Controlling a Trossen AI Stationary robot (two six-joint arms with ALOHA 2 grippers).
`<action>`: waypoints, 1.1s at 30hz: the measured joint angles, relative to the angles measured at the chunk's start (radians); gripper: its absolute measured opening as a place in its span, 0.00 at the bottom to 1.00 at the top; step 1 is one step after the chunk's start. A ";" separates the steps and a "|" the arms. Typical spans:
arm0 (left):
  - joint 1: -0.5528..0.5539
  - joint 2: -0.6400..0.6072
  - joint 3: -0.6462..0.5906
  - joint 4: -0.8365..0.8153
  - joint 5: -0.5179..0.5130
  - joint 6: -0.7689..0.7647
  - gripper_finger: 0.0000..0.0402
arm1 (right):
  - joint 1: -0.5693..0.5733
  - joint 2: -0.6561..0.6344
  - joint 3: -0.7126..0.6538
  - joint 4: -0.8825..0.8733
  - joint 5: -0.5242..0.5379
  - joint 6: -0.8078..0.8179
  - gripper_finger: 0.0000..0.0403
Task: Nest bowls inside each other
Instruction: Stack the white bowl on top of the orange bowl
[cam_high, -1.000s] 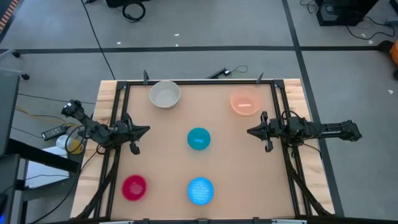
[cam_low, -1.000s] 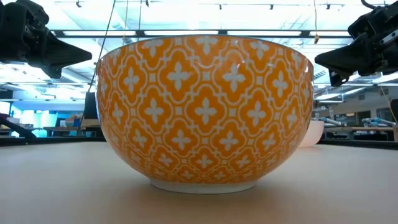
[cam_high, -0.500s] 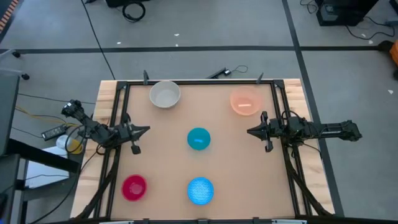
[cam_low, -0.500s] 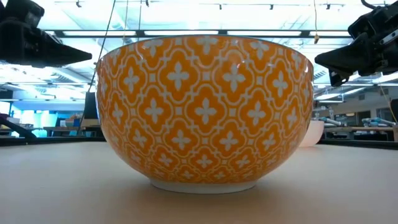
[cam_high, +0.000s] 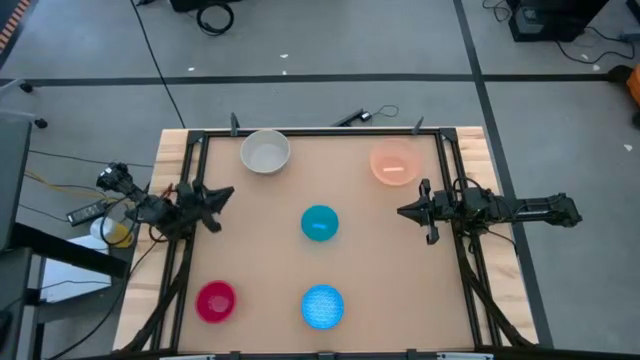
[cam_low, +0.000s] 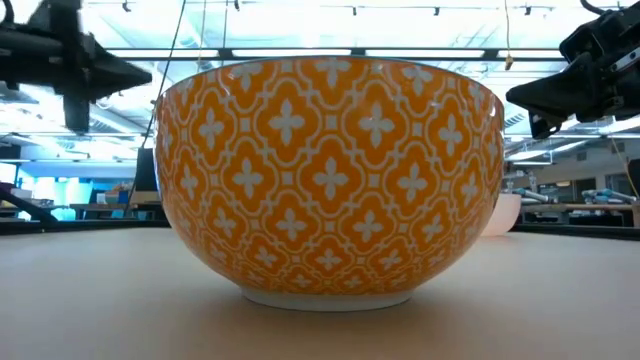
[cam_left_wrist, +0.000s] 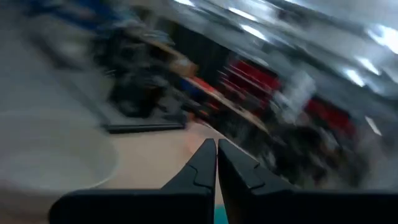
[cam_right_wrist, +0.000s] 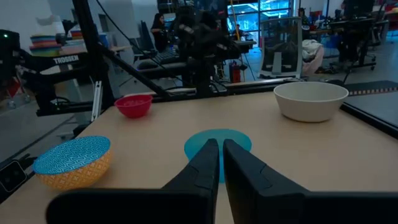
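Note:
Five bowls stand apart on the tabletop, each on its base. The white bowl (cam_high: 265, 152) is far left and the peach bowl (cam_high: 394, 163) far right. The teal bowl (cam_high: 319, 223) is in the middle and the magenta bowl (cam_high: 215, 301) near left. The glittery blue bowl (cam_high: 322, 306), orange-patterned outside (cam_low: 330, 180), stands near the front edge. My left gripper (cam_high: 227, 192) hovers shut at the table's left edge. My right gripper (cam_high: 403, 212) hovers shut at the right edge, pointing level toward the teal bowl (cam_right_wrist: 239, 140). Neither touches a bowl.
A black frame rail (cam_high: 190, 230) runs along the table's left and right sides, under the arms. Cables and a remote lie on the floor to the left of the table. Bare tabletop (cam_high: 260, 250) lies between the bowls.
My left gripper has rolled about its own axis and swung a little toward the table's far edge, rising slightly; it has stayed shut. The bowls have not moved.

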 joint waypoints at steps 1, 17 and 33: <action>0.016 0.001 0.000 -0.009 -0.023 -0.046 0.05 | 0.000 0.000 0.000 0.002 0.000 -0.004 0.08; 0.240 0.158 0.000 0.003 0.108 -0.515 0.05 | -0.015 0.019 0.000 0.319 0.579 0.783 0.08; 0.514 0.446 0.133 0.005 0.758 -0.433 0.05 | -0.084 0.231 0.013 0.297 0.415 1.144 0.07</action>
